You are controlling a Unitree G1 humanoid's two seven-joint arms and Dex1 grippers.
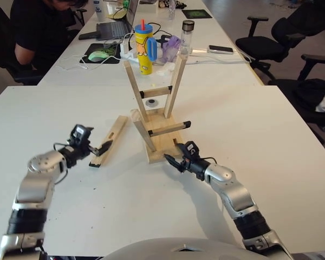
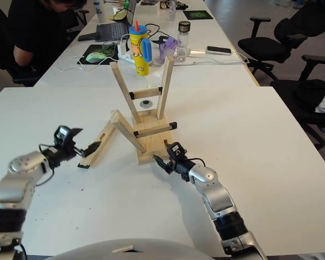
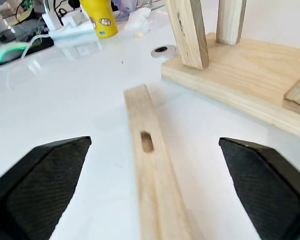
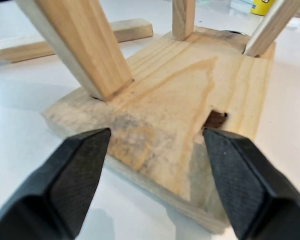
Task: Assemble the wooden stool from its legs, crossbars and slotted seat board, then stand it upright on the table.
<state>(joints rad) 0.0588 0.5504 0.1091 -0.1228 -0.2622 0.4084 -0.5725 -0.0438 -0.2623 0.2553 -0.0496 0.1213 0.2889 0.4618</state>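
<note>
Wooden seat board (image 1: pixel 158 145) lies upturned on the surface (image 1: pixel 260 135), three legs (image 1: pixel 134 86) fitted; fourth leg (image 1: pixel 110 138) lies just beside it, left hand (image 1: pixel 102 148) open astride it, right hand (image 1: pixel 171 159) open, empty, at the board's edge; next, likely: grip leg, seat it in the free slot (image 4: pixel 215 119).

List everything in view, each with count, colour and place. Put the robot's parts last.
seat board: one, pale wood, flat on the near table, one slot empty
fitted legs: three, pale wood, standing up out of the seat board
crossbars: two, pale wood with black ends, on the fitted legs
loose leg: one, pale wood, flat, left of the seat board
disc: one, grey, behind the seat board
cup: one, yellow with blue handle, far table
bottle: one, clear with dark cap, right of the cup
tables: two, white
left gripper: black, open, astride the loose leg
right gripper: black, open, at the seat board's near edge
</note>
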